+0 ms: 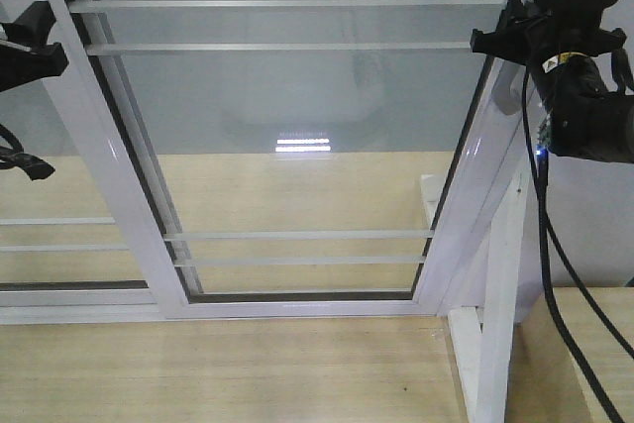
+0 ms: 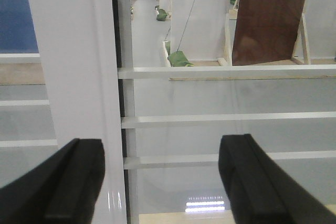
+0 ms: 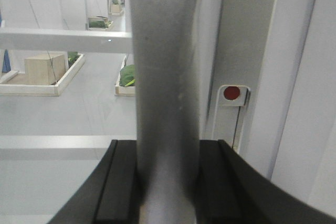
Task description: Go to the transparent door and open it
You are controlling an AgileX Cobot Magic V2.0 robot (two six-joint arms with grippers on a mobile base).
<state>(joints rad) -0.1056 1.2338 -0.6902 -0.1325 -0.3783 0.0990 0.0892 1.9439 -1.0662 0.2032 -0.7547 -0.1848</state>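
1. Filling most of the front view, straight ahead between the two arms: transparent door [image 1: 297, 146], clear glass in a glossy white frame, with thin white horizontal bars [image 1: 297, 3] near the top and lower down.
2. Below the frame and seen through the glass: pale wood floor [image 1: 198, 373].
3. At left, overlapping the door's left stile: second white-framed glass panel [image 1: 59, 245], with bars of its own.
4. High on the right, against the door's right stile: right gripper [image 1: 500, 39], black, with cables hanging below. In its wrist view, pinched onto the grey pull handle [image 3: 165, 66], one finger pressed to each side.
5. At the left edge, near the other stile: left gripper [image 2: 163, 182], spread wide and holding nothing. One finger in front of the white stile [image 2: 73, 77], the other in front of glass. Cannot tell whether touching.
6. Just beside the handle, on a white plate: small red dot [image 3: 231, 92].
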